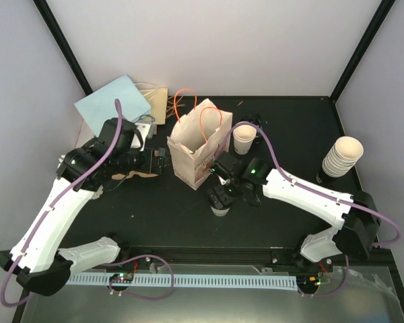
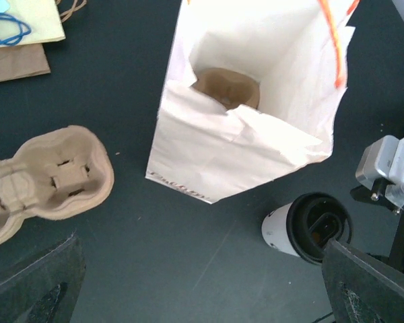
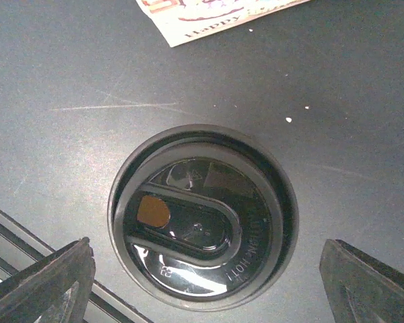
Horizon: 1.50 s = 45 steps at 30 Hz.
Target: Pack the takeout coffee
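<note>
Near the middle of the black table [image 1: 175, 219], we are hovering our right pincer [image 1: 221, 196] directly over a small cream-white paper cup with a round black plastic lid [image 1: 220, 210]. Its fingers [image 3: 44, 286] are standing wide apart, one on each side of the lid. Neither is touching it, so the pincer is open and gripping nothing. The cup is standing upright on the table, just in front of the printed cream paper bag with orange handles [image 1: 194, 153] and a little apart from it. Through the right wrist camera we are looking straight down onto the lid, where a small brownish sip opening is showing at the left of its oval recess.

We are keeping our left pincer [image 2: 202, 289] spread wide too, with only bare table between its fingers. It is hanging above the table at the bag's left side. The bag is standing upright with its mouth gaping, and we are seeing a brown moulded pulp piece [image 2: 225, 86] down inside it. A brown moulded pulp cup tray [image 2: 50, 176] is lying on the table to the left of the bag, apart from it.

Behind the bag's right corner an open-topped cream paper cup [image 1: 244, 139] is standing. A stack of cream paper cups [image 1: 342, 156] is sitting near the table's right edge. A pale blue sheet [image 1: 114, 101] is lying at the far left corner.
</note>
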### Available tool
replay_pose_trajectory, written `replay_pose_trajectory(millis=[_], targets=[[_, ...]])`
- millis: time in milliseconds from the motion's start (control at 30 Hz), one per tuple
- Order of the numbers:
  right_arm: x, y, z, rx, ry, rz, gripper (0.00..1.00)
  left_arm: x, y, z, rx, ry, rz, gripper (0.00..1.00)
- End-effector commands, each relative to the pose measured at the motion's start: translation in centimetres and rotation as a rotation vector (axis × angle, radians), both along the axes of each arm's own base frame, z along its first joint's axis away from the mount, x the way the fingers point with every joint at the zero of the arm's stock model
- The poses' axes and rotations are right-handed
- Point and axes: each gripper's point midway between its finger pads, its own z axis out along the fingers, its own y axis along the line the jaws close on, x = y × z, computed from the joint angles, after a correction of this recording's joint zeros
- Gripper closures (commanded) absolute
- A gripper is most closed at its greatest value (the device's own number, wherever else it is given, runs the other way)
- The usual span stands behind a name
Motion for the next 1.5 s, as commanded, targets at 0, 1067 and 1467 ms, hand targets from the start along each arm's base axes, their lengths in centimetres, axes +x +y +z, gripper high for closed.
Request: replay_pose_trajectory(millis=[0,1067,1467], targets=[[0.3,0.3,0.0,-0.029,-0.003,-0.016,0.06,-0.9,1.0,-0.1,-0.026,-0.02,-0.013,0.01],[0.5,0.1,0.2,-0.082,-0.021,-0.064,0.3,0.3,1.3,-1.3,-0.07,-0.019,-0.034,0.01],[-0.4,-2.7,1.5,-0.073,-0.057,-0.109,0.33,3.9,1.1,0.6,-0.073,-0.091,0.02,0.01]])
